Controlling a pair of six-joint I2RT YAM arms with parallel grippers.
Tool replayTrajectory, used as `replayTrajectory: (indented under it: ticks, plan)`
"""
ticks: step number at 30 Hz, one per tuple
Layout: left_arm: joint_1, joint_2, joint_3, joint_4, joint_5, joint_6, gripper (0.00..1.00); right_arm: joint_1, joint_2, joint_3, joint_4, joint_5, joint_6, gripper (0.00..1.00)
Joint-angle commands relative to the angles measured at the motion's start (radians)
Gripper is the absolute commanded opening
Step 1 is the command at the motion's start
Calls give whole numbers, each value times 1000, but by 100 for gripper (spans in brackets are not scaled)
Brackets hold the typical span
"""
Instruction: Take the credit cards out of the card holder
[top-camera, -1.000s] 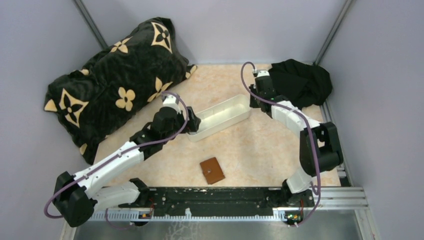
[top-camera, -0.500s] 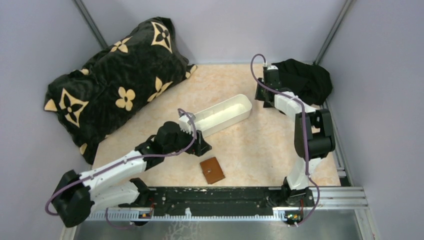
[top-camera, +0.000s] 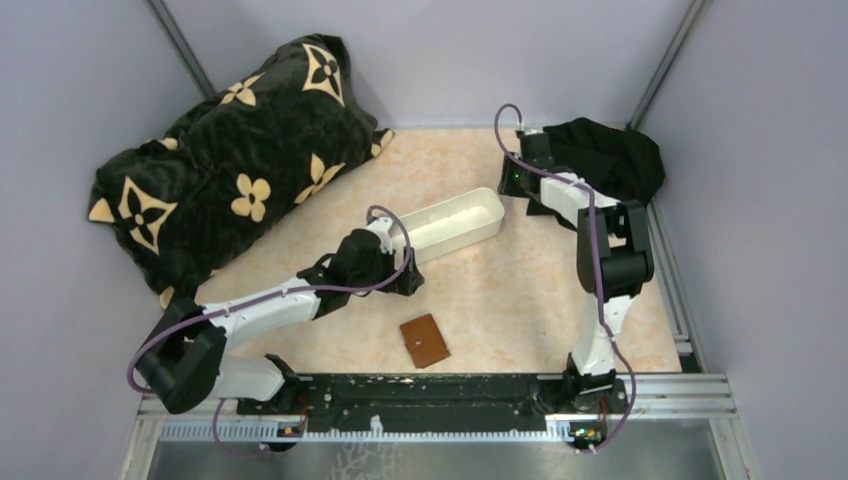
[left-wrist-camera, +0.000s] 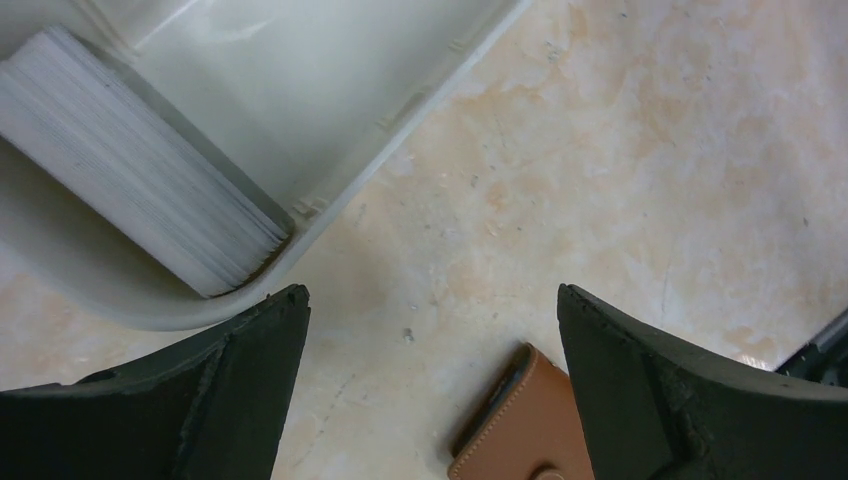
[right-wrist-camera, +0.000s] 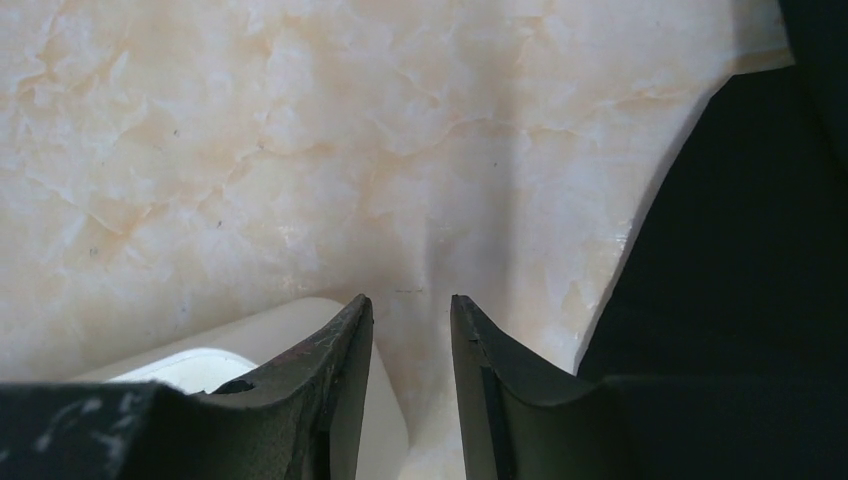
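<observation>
White-shelled arms (top-camera: 262, 305) with black joints (top-camera: 618, 268), looping purple cables (top-camera: 386, 209) and black jaws.

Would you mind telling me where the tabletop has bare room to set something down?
Widest bare patch: in front of the white tray, right of the card holder. Another lies behind the tray, between pillow and black cloth. Crowded: the tray's near end by the left gripper, and its far end by the right gripper.

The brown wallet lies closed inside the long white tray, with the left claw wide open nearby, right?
No. The brown wallet lies closed on the table, outside the long white tray; the top view shows it. The left claw is wide open nearby.
</observation>
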Motion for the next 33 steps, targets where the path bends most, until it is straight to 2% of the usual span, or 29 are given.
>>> replayTrajectory:
  ticks: [1, 10, 21, 25, 27, 28, 30, 31, 33]
  plan:
    - [59, 21, 41, -14, -54, 15, 99, 16, -32, -46, 37, -47, 14, 36]
    - [91, 81, 73, 3, -37, 28, 99, 81, -97, -141, 53, -56, 31, 37]
    - [100, 122, 133, 14, -43, 52, 100, 108, -76, -72, 41, -39, 57, 37]
    - [102, 89, 127, 6, -51, 59, 100, 106, -136, -105, 45, 65, 68, 37]
    - [101, 60, 123, -2, -2, 73, 100, 106, -200, -152, 56, 142, 77, 37]
    - [96, 42, 120, -2, 23, 102, 100, 112, -251, -189, 68, 212, 91, 39]
    - [32, 4, 106, 2, -34, 162, 100, 152, -393, -320, 162, 410, 90, 41]
    - [15, -17, 95, 0, -56, 180, 100, 177, -461, -384, 200, 492, 84, 44]
    - [6, -67, 71, -3, -48, 166, 100, 232, -592, -486, 239, 570, 82, 61]
